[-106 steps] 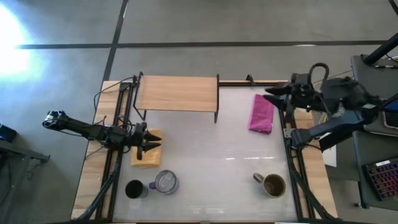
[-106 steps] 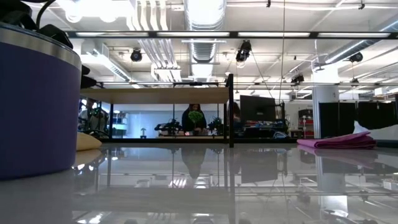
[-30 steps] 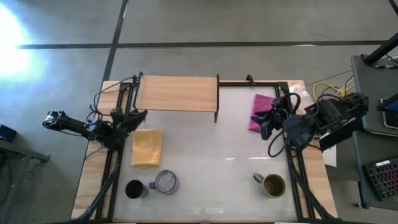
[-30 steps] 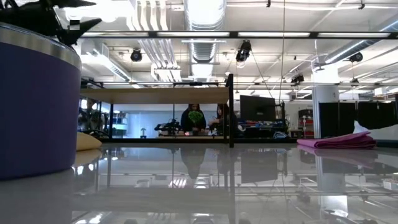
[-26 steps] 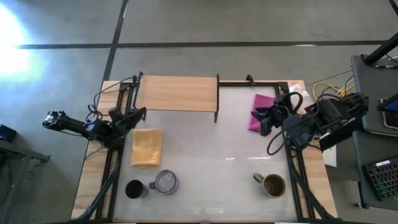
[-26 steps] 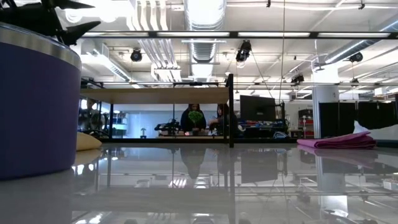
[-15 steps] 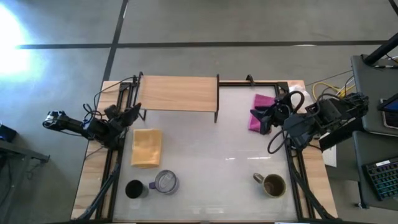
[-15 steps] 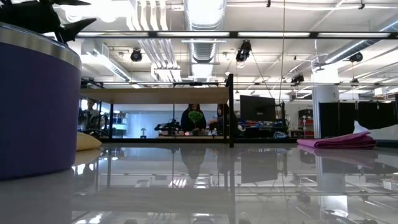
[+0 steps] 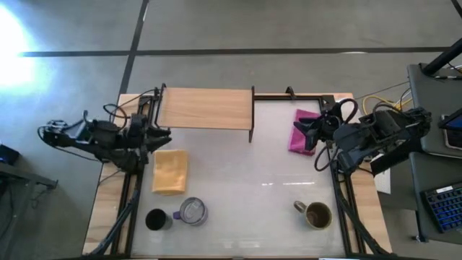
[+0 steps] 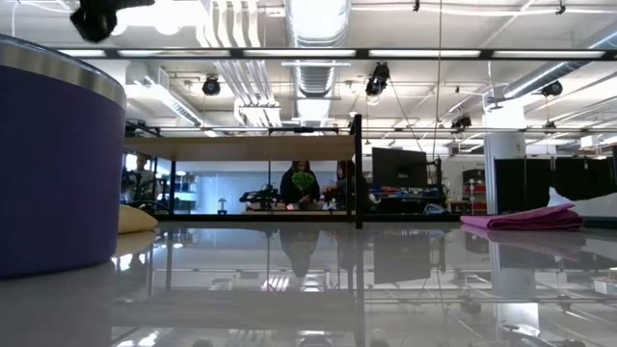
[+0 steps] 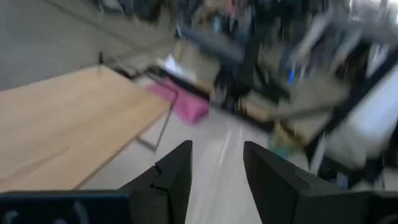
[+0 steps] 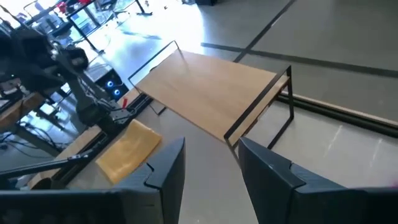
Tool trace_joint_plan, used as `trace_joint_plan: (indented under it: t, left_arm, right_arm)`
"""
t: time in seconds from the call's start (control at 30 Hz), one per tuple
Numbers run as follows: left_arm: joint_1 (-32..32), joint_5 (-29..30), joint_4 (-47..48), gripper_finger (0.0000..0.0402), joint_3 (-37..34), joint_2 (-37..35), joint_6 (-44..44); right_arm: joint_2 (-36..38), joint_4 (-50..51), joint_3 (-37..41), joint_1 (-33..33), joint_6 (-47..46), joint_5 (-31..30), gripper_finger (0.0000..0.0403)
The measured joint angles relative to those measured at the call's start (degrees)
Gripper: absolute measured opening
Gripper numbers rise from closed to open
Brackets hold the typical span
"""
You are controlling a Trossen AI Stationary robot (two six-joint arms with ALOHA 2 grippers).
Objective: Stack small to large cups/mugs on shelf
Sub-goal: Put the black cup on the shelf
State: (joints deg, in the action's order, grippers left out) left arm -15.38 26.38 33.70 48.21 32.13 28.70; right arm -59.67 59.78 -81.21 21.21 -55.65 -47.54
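The small black cup (image 9: 155, 219) and the purple tumbler (image 9: 193, 211) with its silvery lid stand side by side near the table's front left. The tumbler fills the left of the low view (image 10: 48, 164). The tan-olive mug (image 9: 317, 214) stands at the front right. The light-wood shelf (image 9: 206, 108) stands on its black legs at the far left, and also shows in the right wrist view (image 12: 211, 93). My left gripper (image 9: 163, 134) is open in the air by the shelf's near left corner. My right gripper (image 9: 300, 130) is open above the magenta cloth (image 9: 304, 131).
A yellow cloth (image 9: 170, 171) lies flat on the table between the shelf and the two left cups. The magenta cloth lies folded at the far right. A black frame rail (image 9: 339, 180) runs along each side of the table. People show far behind the shelf in the low view.
My left arm has risen and drawn back over the table's left edge; its fingers have left the top of the low view. My right gripper has gone down a little, over the magenta cloth. Cups and cloths have kept still.
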Motion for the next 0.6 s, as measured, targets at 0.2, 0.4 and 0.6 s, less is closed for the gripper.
trace_joint_plan:
  t: [0.2, 0.4, 0.6]
  left_arm:
    - [-0.22, -8.31, 23.33, 0.0130, 17.69, 13.30, -2.23]
    - [-4.53, -21.84, 43.51, 0.0130, 24.08, 24.02, 4.30]
    - [-17.84, -26.42, 45.64, 0.0130, 24.47, 28.50, 15.95]
  right_arm:
    - [0.16, 0.75, 0.00, -0.65, 0.75, 0.56, 0.0144]
    - [0.18, 3.99, 0.00, -0.92, 0.40, 0.99, 0.0144]
    - [0.16, 4.69, 0.00, -0.93, 0.39, 0.97, 0.0144]
